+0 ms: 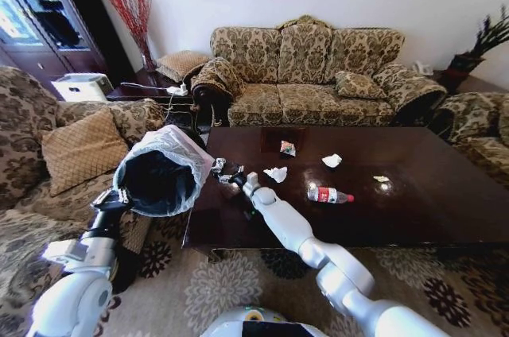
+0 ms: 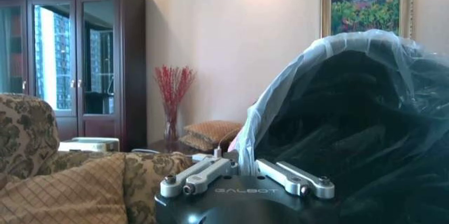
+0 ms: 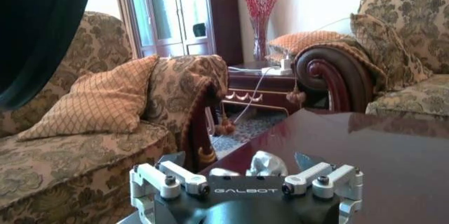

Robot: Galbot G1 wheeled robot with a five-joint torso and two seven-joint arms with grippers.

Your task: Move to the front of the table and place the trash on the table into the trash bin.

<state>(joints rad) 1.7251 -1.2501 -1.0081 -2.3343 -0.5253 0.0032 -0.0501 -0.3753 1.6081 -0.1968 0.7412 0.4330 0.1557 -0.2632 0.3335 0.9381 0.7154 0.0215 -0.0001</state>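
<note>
My left gripper (image 2: pixel 245 163) is shut on the rim of the trash bin (image 2: pixel 350 129). It holds the black, bag-lined trash bin (image 1: pixel 159 174) tilted, mouth towards me, just off the left end of the table (image 1: pixel 429 202). My right gripper (image 1: pixel 236 181) rests over the table's left edge, open, with a silvery crumpled wad (image 3: pixel 265 163) between its fingers. More trash lies on the table: two white paper wads (image 1: pixel 276 173) (image 1: pixel 332 160), a printed wrapper (image 1: pixel 287 148), a clear bottle with a red label (image 1: pixel 328 195) and a small scrap (image 1: pixel 381 179).
A patterned sofa (image 1: pixel 306 75) stands behind the table, with armchairs at the left (image 1: pixel 48 154) and the right (image 1: pixel 485 130). A small side table (image 3: pixel 263 79) with cables fills the far left corner. Patterned carpet (image 1: pixel 231 281) lies under the table's near edge.
</note>
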